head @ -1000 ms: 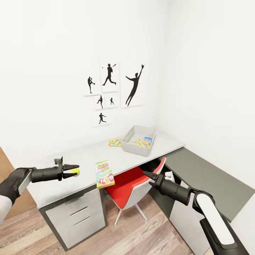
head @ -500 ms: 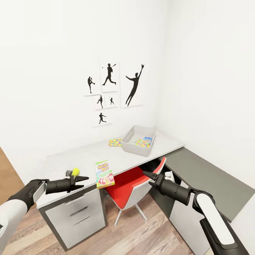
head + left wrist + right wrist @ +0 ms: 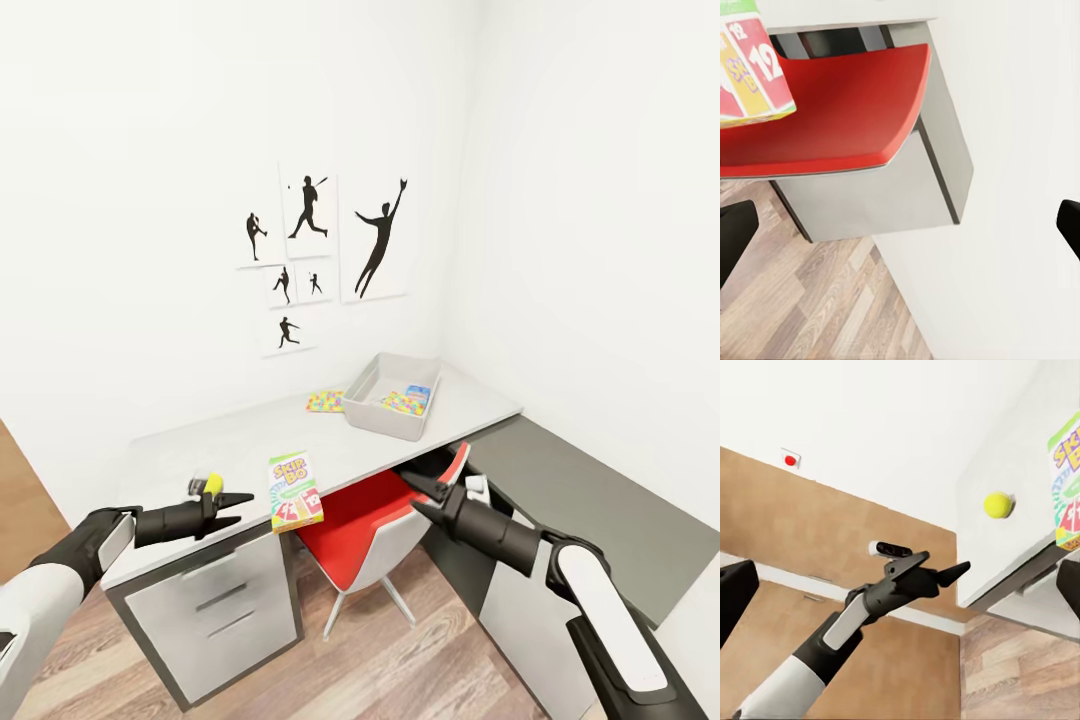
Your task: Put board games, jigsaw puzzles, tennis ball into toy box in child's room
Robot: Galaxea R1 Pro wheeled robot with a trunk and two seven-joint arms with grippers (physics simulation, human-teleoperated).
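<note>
A yellow tennis ball (image 3: pixel 212 484) rests on the grey desk (image 3: pixel 240 440) near its front left corner. My left gripper (image 3: pixel 240 505) hangs open just in front of the ball and slightly lower, not touching it. The Skip-Bo board game (image 3: pixel 295 490) lies at the desk's front edge, partly overhanging. At the back right, the grey toy box (image 3: pixel 372 412) holds colourful items, and a jigsaw puzzle (image 3: pixel 325 401) lies beside it. My right gripper (image 3: pixel 410 491) is open over the red chair (image 3: pixel 350 520). The right wrist view shows the ball (image 3: pixel 997 505) and my left gripper (image 3: pixel 947 561).
Drawers (image 3: pixel 215 610) sit under the desk's left end. A lower dark grey surface (image 3: pixel 590 510) runs along the right wall. Silhouette posters (image 3: pixel 320 250) hang above the desk. Wooden floor (image 3: pixel 400 670) lies in front.
My left arm has dropped and drawn back from the tennis ball, which stays on the desk. The right gripper has risen slightly.
</note>
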